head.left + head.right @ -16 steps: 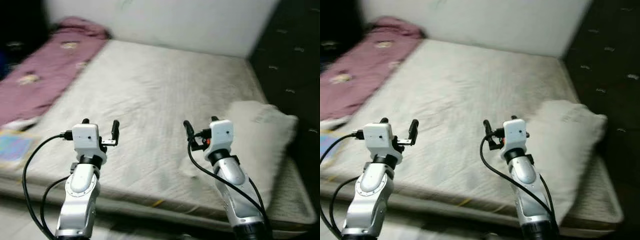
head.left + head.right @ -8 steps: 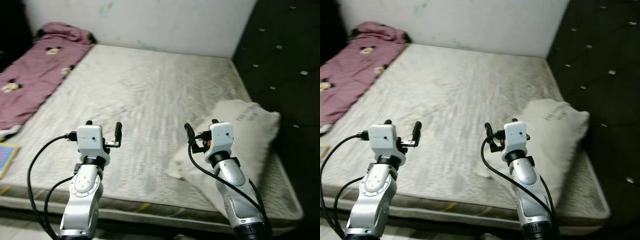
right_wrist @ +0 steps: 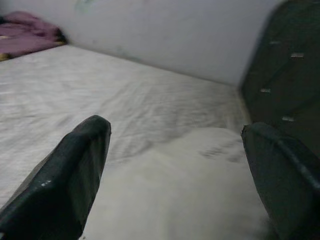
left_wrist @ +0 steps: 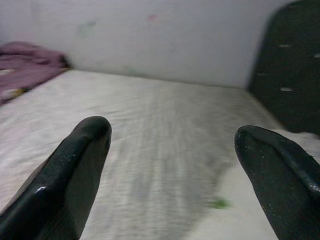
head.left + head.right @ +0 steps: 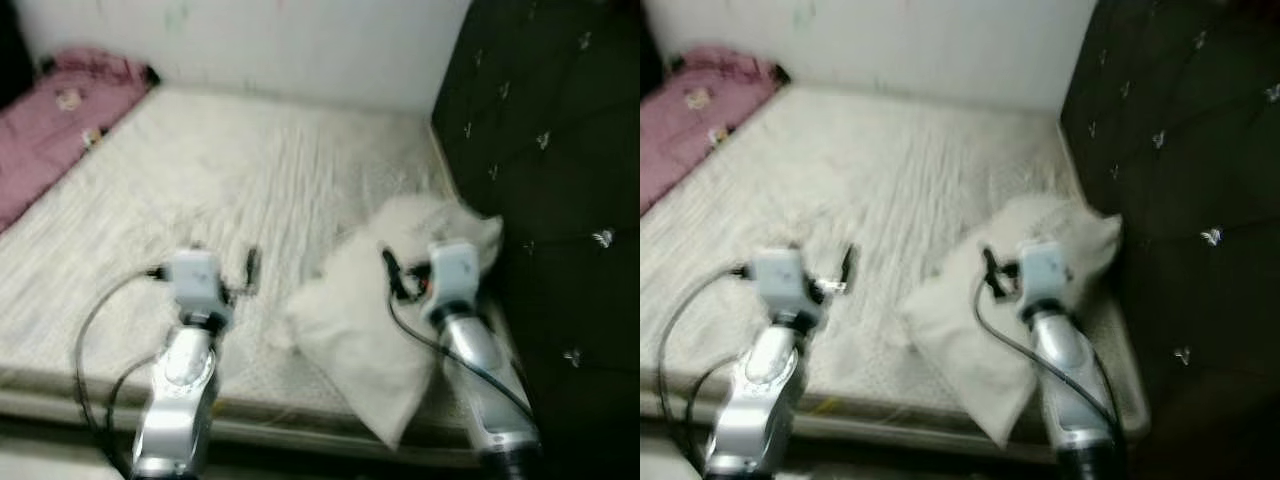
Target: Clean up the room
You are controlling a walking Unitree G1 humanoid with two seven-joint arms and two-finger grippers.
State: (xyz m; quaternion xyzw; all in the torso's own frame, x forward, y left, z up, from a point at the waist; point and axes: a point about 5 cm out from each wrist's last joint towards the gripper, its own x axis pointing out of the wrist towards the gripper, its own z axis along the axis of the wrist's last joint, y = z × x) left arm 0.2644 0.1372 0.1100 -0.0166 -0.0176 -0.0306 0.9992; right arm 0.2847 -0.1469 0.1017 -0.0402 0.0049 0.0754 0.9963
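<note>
The bed [image 5: 250, 190] spreads out before me, a bare pale mattress reaching back to a white wall [image 5: 300, 50], with a dark tufted headboard [image 5: 540, 180] along my right side. A crumpled purple blanket [image 5: 60, 110] lies at the far left corner. The head views are blurred, so fine detail is lost.

The thing I take to be my concern is the white pillow [image 5: 370, 320], lying askew at the near right of the mattress, one end close to the headboard and one corner hanging over the near edge. I judge it light, soft and floppy: it will sag and fold wherever I pinch it, and its cloth cover should give decent grip. A corner or a bunched edge seems the best place to take hold, since the plump middle is too thick for my fingers.

My right gripper [image 3: 175, 165] is held high, well clear of the pillow, fingers spread wide and holding nothing; the pillow lies below and beyond them, not touching. My left gripper [image 4: 172, 160] is likewise wide open and empty, over bare mattress, with the pillow off to its right.
</note>
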